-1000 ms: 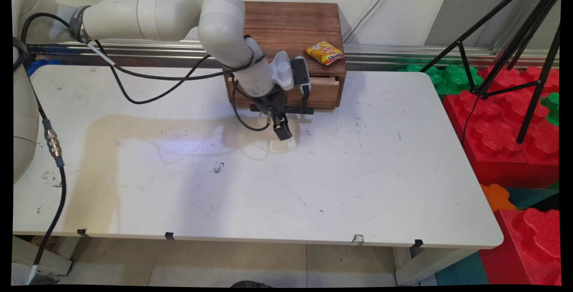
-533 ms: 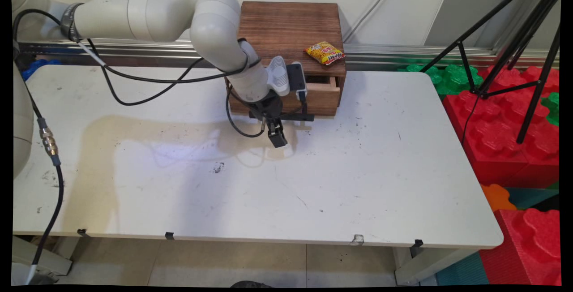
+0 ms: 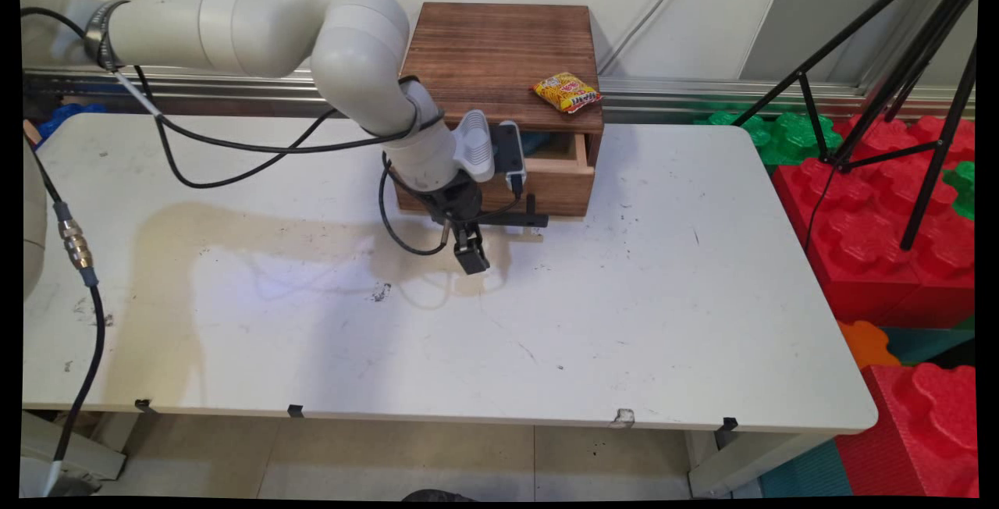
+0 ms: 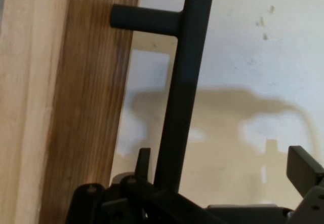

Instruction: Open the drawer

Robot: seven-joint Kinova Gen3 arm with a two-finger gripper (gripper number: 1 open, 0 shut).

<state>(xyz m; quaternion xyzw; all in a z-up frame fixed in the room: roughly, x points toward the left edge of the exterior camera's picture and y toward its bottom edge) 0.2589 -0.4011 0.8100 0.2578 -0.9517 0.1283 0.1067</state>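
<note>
With the gripper (image 3: 471, 251) open at the handle (image 4: 177, 107), the drawer (image 3: 558, 161) behind it sits partly out; an angled pull could slip off or drag the box (image 3: 499, 56).

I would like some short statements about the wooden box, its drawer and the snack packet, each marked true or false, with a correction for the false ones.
1. The drawer of the wooden box is partly pulled out. True.
2. The yellow snack packet lies inside the drawer. False: it lies on top of the box.
3. The gripper is at the black handle on the drawer's front. True.
4. The box stands at the near edge of the white table. False: it stands at the far edge, by the wall.
5. The handle is a bar held off the wood by a short post. True.
</note>
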